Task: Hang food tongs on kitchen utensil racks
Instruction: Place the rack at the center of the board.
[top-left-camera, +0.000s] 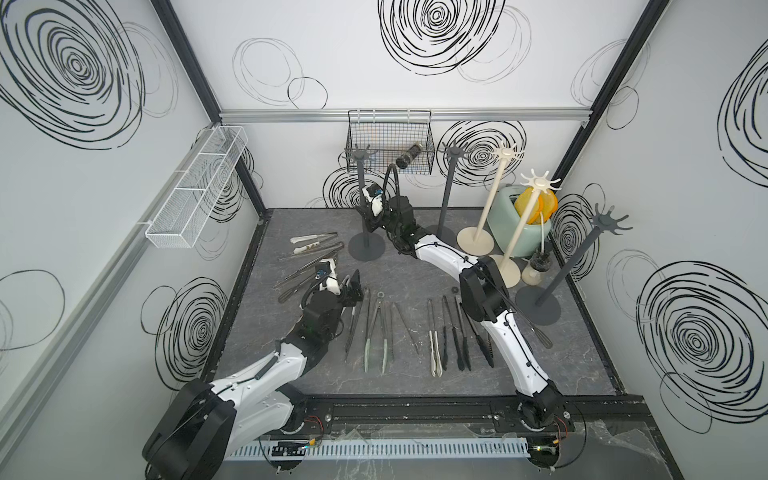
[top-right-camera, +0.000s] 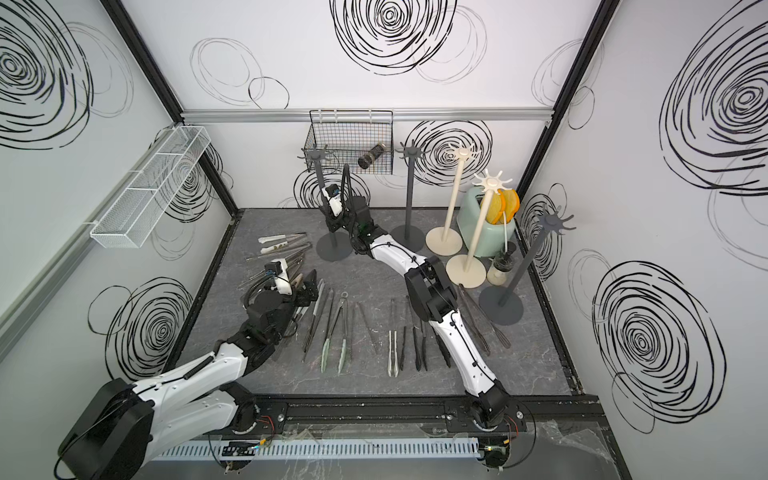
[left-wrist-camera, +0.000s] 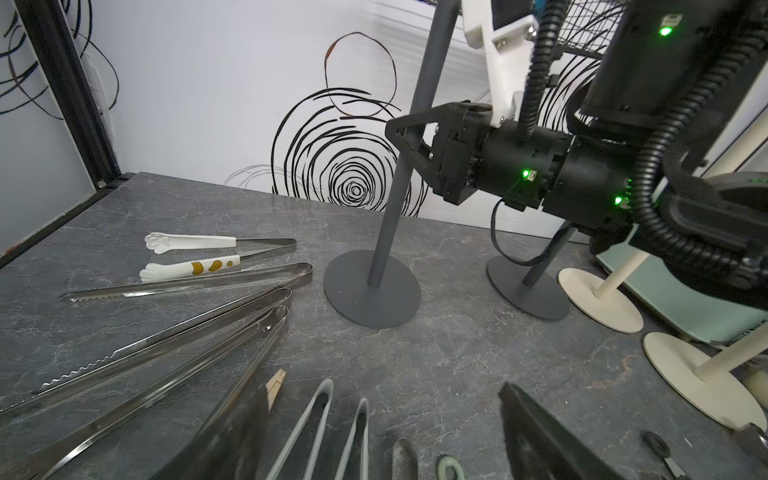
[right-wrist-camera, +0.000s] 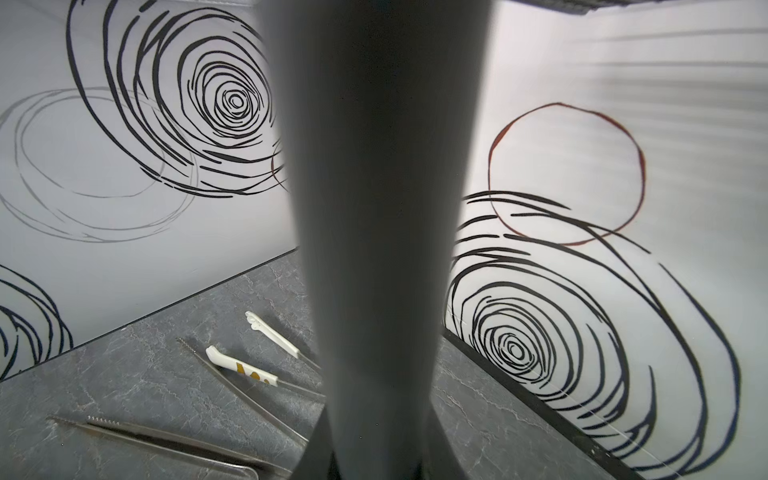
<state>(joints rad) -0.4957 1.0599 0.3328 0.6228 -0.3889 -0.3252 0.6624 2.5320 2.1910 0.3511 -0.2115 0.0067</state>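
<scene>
My right gripper is shut on the pole of a dark grey kitchen utensil rack at the back left. The left wrist view shows its jaws clamped round that rack's pole. That pole fills the right wrist view. The rack's round base rests on the table. My left gripper is open and empty, well above the table near the hinge ends of grey-handled food tongs. Steel tongs lie beside it. Several more tongs lie in a row near the front.
Another dark grey rack, two cream racks and a dark grey rack stand at the back right. A mint toaster sits behind them. A black wire basket and a white mesh tray hang on the walls.
</scene>
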